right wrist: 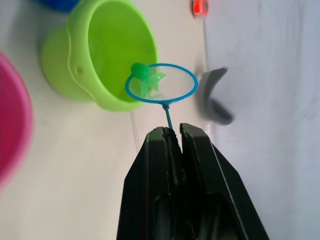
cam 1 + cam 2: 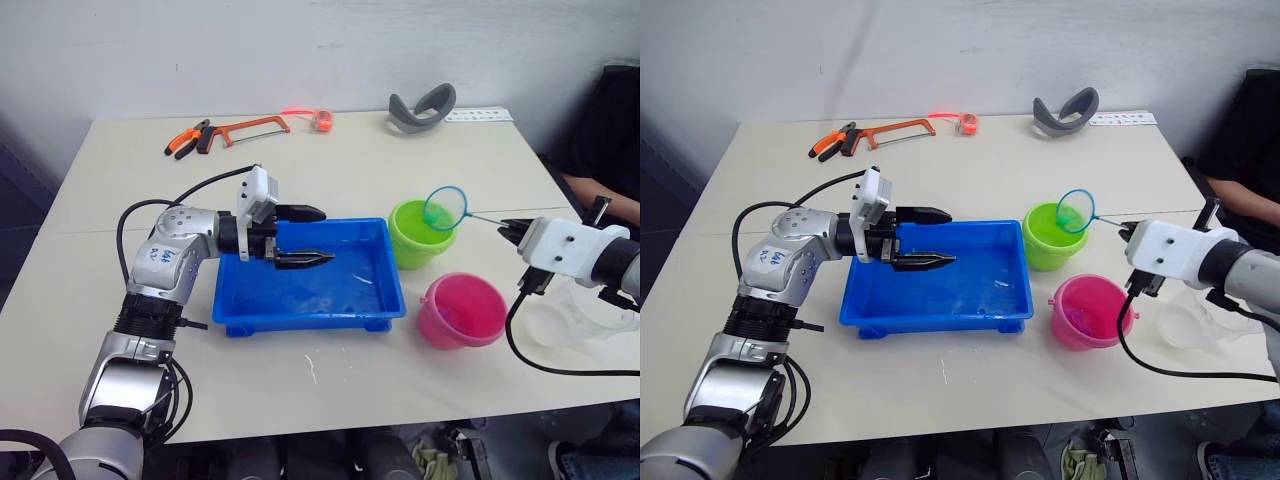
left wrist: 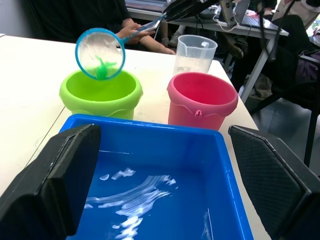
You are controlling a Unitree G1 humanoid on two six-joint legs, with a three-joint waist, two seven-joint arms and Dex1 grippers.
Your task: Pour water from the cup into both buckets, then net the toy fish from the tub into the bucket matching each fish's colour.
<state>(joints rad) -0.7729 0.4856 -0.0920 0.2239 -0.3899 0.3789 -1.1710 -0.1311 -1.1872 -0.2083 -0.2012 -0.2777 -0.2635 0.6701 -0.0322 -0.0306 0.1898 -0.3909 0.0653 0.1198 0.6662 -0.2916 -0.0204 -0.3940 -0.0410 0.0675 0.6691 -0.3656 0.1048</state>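
My right fingers (image 1: 172, 131) are pinched tight on the thin handle of the net (image 2: 445, 208), holding its blue hoop over the far rim of the green bucket (image 2: 418, 234). A green fish (image 1: 146, 80) sits in the mesh, above the bucket's mouth.

My left fingers (image 2: 303, 236) are spread wide and hold nothing; they hang over the near-left part of the tub (image 2: 310, 311), one finger above the other, pointing toward the buckets. The tub holds shallow water that glints pale on its blue floor; I can make out no fish in it.

The pink bucket (image 2: 462, 311) stands on the desk (image 2: 330, 170) just beside the tub's right end, nearer to me than the green one, with the two buckets close together. The cup (image 3: 196, 53) stands beyond the pink bucket, out toward the desk's right edge, and I cannot tell whether any water is left in it.

Along the far side of the desk lie an orange-handled hacksaw (image 2: 243, 129) with pliers (image 2: 188, 139) beside it, a small orange-red object (image 2: 322, 120) and a curved grey piece (image 2: 422, 108). A person's arm (image 2: 602, 197) rests past the right edge.
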